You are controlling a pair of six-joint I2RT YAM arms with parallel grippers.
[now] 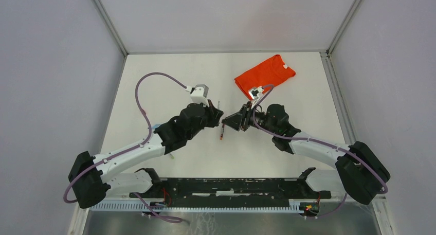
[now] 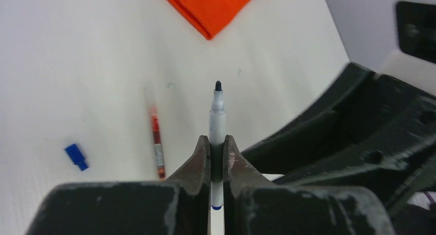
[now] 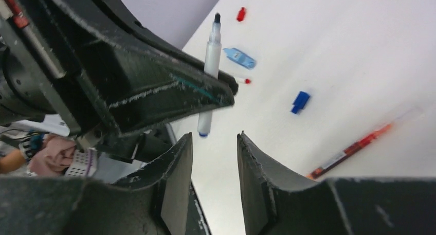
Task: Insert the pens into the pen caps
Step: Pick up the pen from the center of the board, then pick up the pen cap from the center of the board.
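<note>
White-barrelled, the blue-ended pen (image 2: 217,116) is clamped in our left gripper (image 2: 216,145), tip pointing away. Our right gripper (image 3: 215,142) stands partly open beside it, empty; we see a blue cap (image 2: 76,157) and red pen (image 2: 156,137) lying on the table (image 2: 77,65).

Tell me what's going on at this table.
The left gripper is shut on a pen, its dark tip bare. The right gripper faces it with jaws open and nothing between them, close to the pen's blue rear end. A red pen and a blue cap lie apart on the table. An orange shirt lies at the far side.
</note>
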